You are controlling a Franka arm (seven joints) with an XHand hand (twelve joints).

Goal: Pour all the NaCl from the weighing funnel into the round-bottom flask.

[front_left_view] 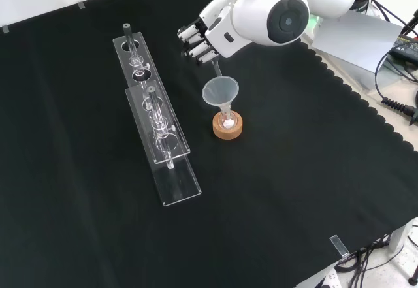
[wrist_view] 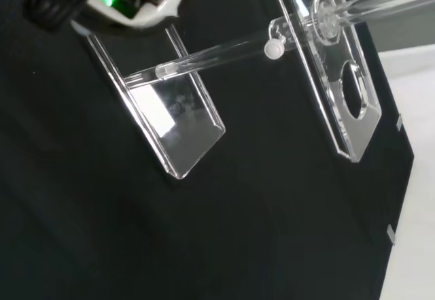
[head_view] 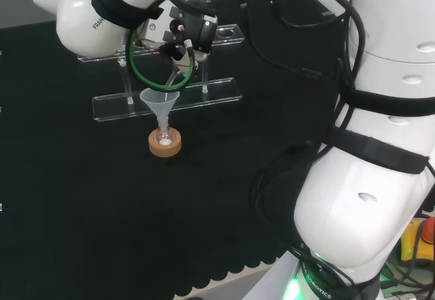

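A small round-bottom flask (head_view: 164, 137) sits on a cork ring (head_view: 165, 146) mid-cloth, with a clear plastic funnel (head_view: 160, 100) in its neck. White powder lies in the flask (front_left_view: 228, 123). My hand (head_view: 185, 33) hovers just above and behind the funnel, fingers curled round the clear glass weighing funnel (head_view: 178, 75). It is tilted, with its spout pointing down into the plastic funnel's mouth. In the front view the hand (front_left_view: 201, 36) is above the funnel (front_left_view: 221, 92), and the weighing funnel's thin stem (front_left_view: 216, 69) reaches toward its rim. I cannot tell whether powder remains in the weighing funnel.
A clear acrylic rack (head_view: 167, 100) on posts stands right behind the flask in the head view, left of it in the front view (front_left_view: 157, 126). Its base plate (wrist_view: 178, 120) and holed top plate (wrist_view: 340, 82) appear close in the wrist view. The scalloped cloth edge (front_left_view: 366, 105) runs at right.
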